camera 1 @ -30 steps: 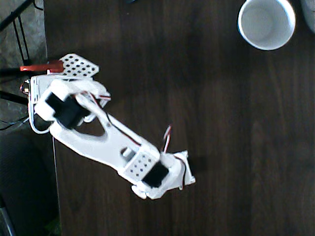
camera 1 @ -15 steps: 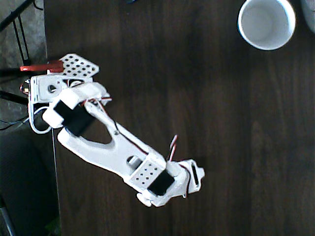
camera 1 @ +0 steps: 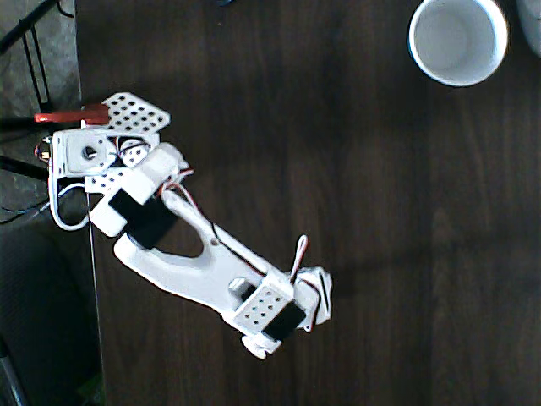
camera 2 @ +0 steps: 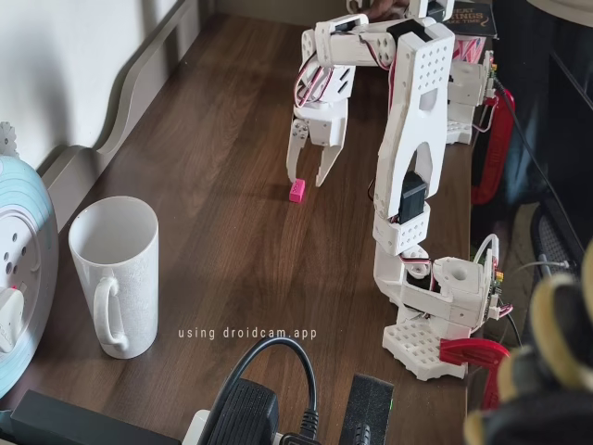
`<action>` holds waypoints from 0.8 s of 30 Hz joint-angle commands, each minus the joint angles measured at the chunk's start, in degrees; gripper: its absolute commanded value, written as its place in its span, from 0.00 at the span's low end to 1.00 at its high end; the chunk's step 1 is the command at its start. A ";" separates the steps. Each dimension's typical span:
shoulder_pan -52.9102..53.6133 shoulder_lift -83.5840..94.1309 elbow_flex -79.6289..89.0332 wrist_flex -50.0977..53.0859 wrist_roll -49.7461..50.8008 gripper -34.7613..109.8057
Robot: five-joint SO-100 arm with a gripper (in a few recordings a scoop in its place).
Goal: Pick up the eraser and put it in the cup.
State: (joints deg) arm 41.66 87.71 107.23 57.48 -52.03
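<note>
In the fixed view the eraser [camera 2: 296,191], a tiny pink block, lies on the dark wooden table. My gripper [camera 2: 308,178] hangs open right over it, pointing down. The left fingertip [camera 2: 293,171] is almost on the eraser and the other finger stands to its right. Nothing is held. From overhead, the white wrist and gripper [camera 1: 318,292] cover the eraser. The cup [camera 2: 116,273], a white mug with a handle, stands upright at the near left in the fixed view. In the overhead view the cup [camera 1: 457,41] is at the top right, far from the gripper.
A round pale blue-and-white object [camera 2: 18,269] sits beside the cup at the left edge. Black plugs and a power strip [camera 2: 269,413] lie at the front. The arm's base with its red clamp [camera 2: 463,352] stands at the table's right edge.
The arm's shoulder link has tipped forward and the wrist has shifted slightly right, then drawn back a little. The gripper head sits lower over the table.
</note>
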 commanded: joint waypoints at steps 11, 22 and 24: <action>-1.93 -10.11 -13.71 4.92 5.10 0.35; -0.18 -12.92 -13.71 6.33 5.98 0.34; -0.18 -13.01 -13.80 6.33 6.68 0.28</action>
State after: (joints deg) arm 40.25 74.00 94.22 60.91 -45.62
